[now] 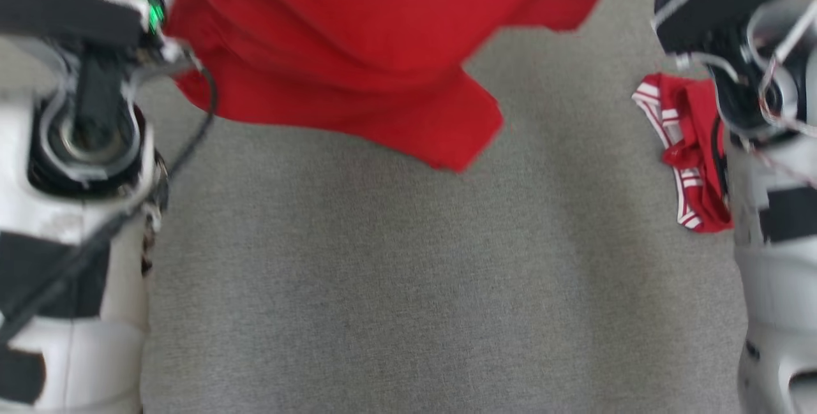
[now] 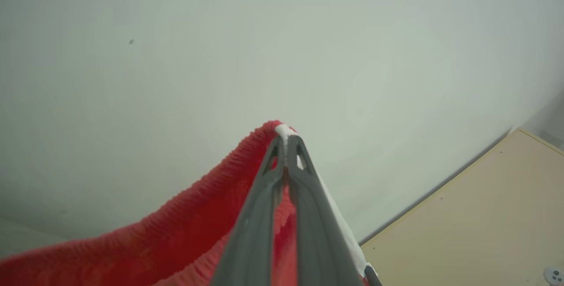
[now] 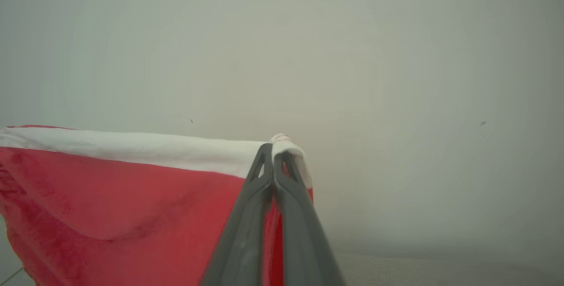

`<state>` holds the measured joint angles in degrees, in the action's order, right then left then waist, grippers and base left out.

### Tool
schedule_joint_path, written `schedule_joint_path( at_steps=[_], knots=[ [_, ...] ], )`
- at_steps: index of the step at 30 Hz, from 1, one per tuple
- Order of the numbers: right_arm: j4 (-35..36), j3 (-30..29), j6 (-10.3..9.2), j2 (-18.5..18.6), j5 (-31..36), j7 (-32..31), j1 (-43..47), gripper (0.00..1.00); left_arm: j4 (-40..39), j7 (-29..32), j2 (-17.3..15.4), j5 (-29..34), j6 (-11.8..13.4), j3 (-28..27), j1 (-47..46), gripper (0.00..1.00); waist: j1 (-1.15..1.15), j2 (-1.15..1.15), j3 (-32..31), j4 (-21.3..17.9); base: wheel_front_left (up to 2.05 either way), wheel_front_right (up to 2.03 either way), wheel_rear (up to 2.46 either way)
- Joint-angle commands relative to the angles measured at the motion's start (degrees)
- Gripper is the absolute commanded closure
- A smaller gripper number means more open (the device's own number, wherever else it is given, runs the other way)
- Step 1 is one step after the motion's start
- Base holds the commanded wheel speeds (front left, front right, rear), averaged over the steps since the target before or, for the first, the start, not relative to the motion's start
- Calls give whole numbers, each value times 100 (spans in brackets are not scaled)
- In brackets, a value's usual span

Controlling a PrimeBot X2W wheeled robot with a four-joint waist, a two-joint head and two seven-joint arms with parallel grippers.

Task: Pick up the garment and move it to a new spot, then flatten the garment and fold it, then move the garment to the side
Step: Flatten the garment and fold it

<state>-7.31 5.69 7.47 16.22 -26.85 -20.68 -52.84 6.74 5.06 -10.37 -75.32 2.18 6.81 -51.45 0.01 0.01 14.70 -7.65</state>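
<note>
The garment (image 1: pixel 344 50) is red with a white trim. It hangs spread between my two arms in the head view, its lower edge above the grey surface. In the left wrist view my left gripper (image 2: pixel 286 138) is shut on a corner of the red garment (image 2: pixel 185 228) at its white edge. My right gripper (image 3: pixel 274 149) is shut on the white band of the garment (image 3: pixel 110 189) in the right wrist view. A red piece with white stripes (image 1: pixel 686 146) sits beside my right forearm (image 1: pixel 772 222); whether it belongs to the same garment I cannot tell.
A grey fabric-covered surface (image 1: pixel 408 286) stretches below the hanging cloth, between my left forearm (image 1: pixel 76 222) and the right one. Both wrist views face a pale wall (image 2: pixel 220 57). A beige panel (image 2: pixel 476 215) shows at the lower right of the left wrist view.
</note>
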Motion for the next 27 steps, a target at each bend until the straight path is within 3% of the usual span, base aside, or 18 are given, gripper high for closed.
schedule_joint_path(
  at_steps=[1,9,12,18,23,27],
  knots=[
    [-300,84,3,13,-24,0,-416,100,182,-62,43,-60,77,-75,-380,100,-1,-1,490,-177,0,0,0],
    [-1373,146,2,-71,306,623,-1887,100,997,-482,66,325,-26,-121,-1783,100,-1,-1,1396,-293,0,0,0],
    [-1912,89,2,-290,561,1352,-2655,100,1348,-810,67,502,-345,-138,-2599,100,-1,-1,1737,-429,0,0,0],
    [-2388,-13,-7,-275,1221,2410,-3503,100,1674,-1312,69,612,-693,-284,-3497,100,-1,-1,2312,-489,0,0,0],
    [-2781,151,-8,-215,1545,2745,-3467,100,1912,-1505,44,587,-924,-214,-3292,100,-1,-1,2616,-417,0,0,0],
    [-2985,563,-8,-167,1367,2743,-3106,100,1958,-1586,110,360,-975,-109,-2795,100,-1,-1,2587,-344,0,0,0]
  ],
)
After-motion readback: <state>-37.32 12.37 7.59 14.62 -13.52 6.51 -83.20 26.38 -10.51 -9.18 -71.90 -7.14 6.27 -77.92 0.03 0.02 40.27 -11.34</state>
